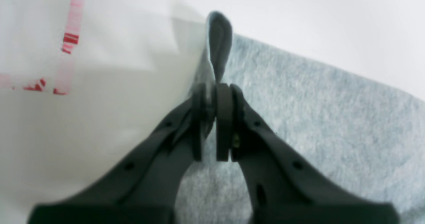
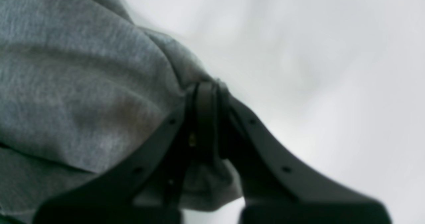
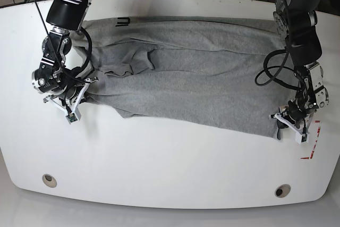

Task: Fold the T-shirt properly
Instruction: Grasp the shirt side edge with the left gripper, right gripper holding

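Note:
The light grey T-shirt [image 3: 202, 78] lies spread crosswise over the white table [image 3: 159, 174], rumpled on its left side, with a bit of black lettering [image 3: 123, 22] at its far left edge. My right gripper [image 3: 86, 87] is at the shirt's left end. In the right wrist view this gripper [image 2: 207, 86] is shut on a bunched fold of the T-shirt [image 2: 83, 84]. My left gripper [image 3: 280, 124] is at the shirt's near right corner. The left wrist view shows it [image 1: 215, 87] shut on a raised pinch of the T-shirt [image 1: 315, 117].
Red tape marks [image 3: 313, 150] lie on the table just right of the left gripper, and show as red tape marks [image 1: 69, 41] in the left wrist view. Two round holes [image 3: 49, 180] [image 3: 282, 190] sit near the table's front edge. Cables run behind the table's back edge.

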`<state>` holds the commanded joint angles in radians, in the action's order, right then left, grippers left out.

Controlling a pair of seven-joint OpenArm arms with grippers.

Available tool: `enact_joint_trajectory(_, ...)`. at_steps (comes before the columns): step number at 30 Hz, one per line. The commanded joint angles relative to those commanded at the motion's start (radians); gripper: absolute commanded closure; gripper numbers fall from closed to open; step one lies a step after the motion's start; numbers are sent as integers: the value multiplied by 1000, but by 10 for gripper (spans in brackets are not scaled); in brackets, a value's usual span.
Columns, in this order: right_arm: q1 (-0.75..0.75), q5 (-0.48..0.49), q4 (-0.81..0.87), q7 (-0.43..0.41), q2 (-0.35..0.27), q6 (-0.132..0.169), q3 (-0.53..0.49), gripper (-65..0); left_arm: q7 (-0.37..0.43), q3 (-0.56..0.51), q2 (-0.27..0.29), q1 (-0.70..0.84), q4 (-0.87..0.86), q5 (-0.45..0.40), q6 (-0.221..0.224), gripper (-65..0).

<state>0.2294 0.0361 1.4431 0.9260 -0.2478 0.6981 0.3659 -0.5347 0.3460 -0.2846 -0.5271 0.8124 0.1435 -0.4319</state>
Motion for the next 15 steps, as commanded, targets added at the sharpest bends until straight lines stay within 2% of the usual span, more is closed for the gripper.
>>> enact_joint_trajectory(3, 0, 0, 0, 0, 0, 0, 0, 0, 0, 0, -3, 0, 0, -2, 0, -54)
enact_joint_trajectory(5, 0, 0, 0, 0, 0, 0, 0, 0, 0, 0, -5, 2, 0, -2, 0, -82)
enact_joint_trajectory(7, 0, 0, 2, 0, 0, 0, 0, 0, 0, 2, -6, 2, -2, -2, 0, -129)
enact_joint_trajectory(11, 0, 0, 2, 0, 0, 0, 0, 0, 0, 2, -9, 25, -2, -2, 2, -278)
enact_joint_trajectory(15, 0, 0, 2, 0, 2, 0, 0, 0, 2, 2, -25, 31, -2, -11, 2, -333)
